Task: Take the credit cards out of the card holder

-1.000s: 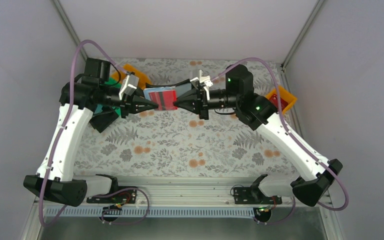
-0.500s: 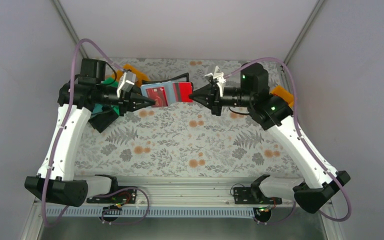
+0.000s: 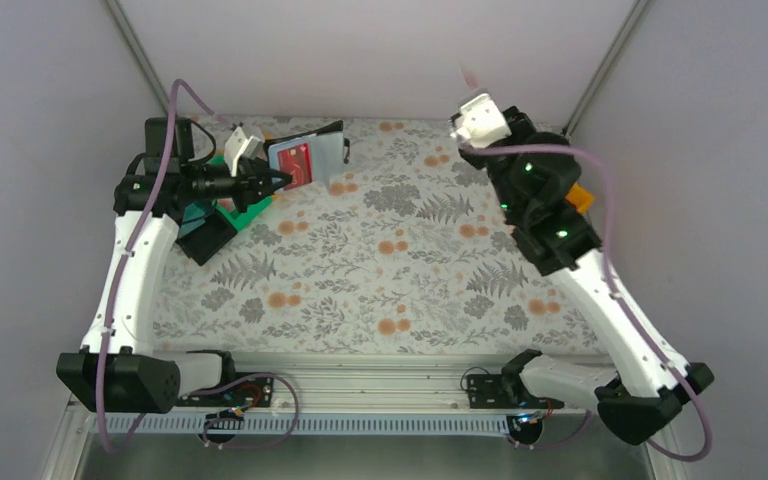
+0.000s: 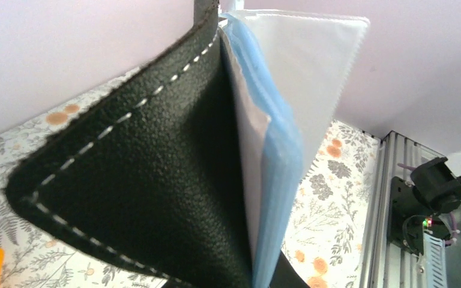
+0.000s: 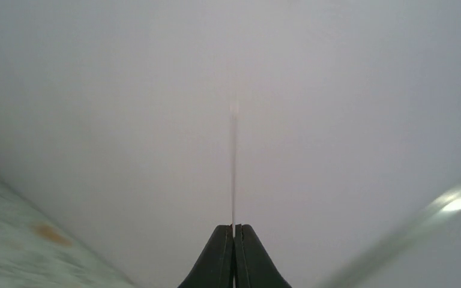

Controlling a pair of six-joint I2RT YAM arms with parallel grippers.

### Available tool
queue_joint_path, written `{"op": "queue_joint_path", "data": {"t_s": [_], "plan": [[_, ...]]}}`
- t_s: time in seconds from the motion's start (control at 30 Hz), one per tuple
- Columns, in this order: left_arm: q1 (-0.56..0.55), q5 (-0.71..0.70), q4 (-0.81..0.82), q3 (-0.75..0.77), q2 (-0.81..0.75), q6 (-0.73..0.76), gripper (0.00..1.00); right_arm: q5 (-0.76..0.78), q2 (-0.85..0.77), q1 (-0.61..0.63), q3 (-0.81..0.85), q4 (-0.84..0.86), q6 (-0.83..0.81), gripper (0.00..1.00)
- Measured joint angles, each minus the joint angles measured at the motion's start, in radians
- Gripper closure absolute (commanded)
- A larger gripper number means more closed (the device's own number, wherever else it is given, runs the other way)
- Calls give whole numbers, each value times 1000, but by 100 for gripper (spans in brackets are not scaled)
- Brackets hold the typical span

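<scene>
The card holder (image 4: 126,180) is black on the outside, pebbly leather or maybe faux, pretty matt, with white stitching round the edge. Inside it's smooth blue sleeves plus a frosted see-through plastic one. The table (image 3: 410,290) has a matt floral printed cloth over it, and there's a dull metal rail (image 3: 360,375) along the near edge. The right tool (image 5: 234,231) looks like matt black plastic, and the credit card (image 5: 234,168) in it is just a thin blurry edge.

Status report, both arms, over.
Left gripper shut on card holder, held open, aloft. Right gripper shut on one credit card, raised clear. Red card in holder. Nothing in the way.
</scene>
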Motion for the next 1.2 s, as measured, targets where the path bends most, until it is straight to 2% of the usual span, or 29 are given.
{"op": "queue_joint_path", "data": {"t_s": [0.07,0.23,0.4,0.5,0.6,0.73,0.87,0.97,1.1,1.2], "plan": [[3,-14,8,0,0,-6,98,153,13,2,-128,269,-285,96],[10,-22,8,0,0,-10,97,322,116,31,-347,790,-834,96],[11,-23,8,0,0,-13,98,300,143,82,-524,1178,-1210,97],[14,-22,8,0,1,-13,98,265,144,103,-592,1276,-1318,97],[15,-21,8,0,2,-13,98,261,152,111,-597,1299,-1373,97],[15,-20,8,0,13,-13,98,276,152,113,-597,1297,-1370,96],[16,-18,8,0,28,-13,98,313,158,113,-563,1255,-1280,96],[23,-18,19,-19,32,-21,98,336,176,114,-487,1159,-1170,96],[22,2,89,-189,32,-60,98,350,198,126,-409,1059,-1049,96],[-34,5,106,-326,67,-74,98,353,203,144,-382,969,-960,96]]}}
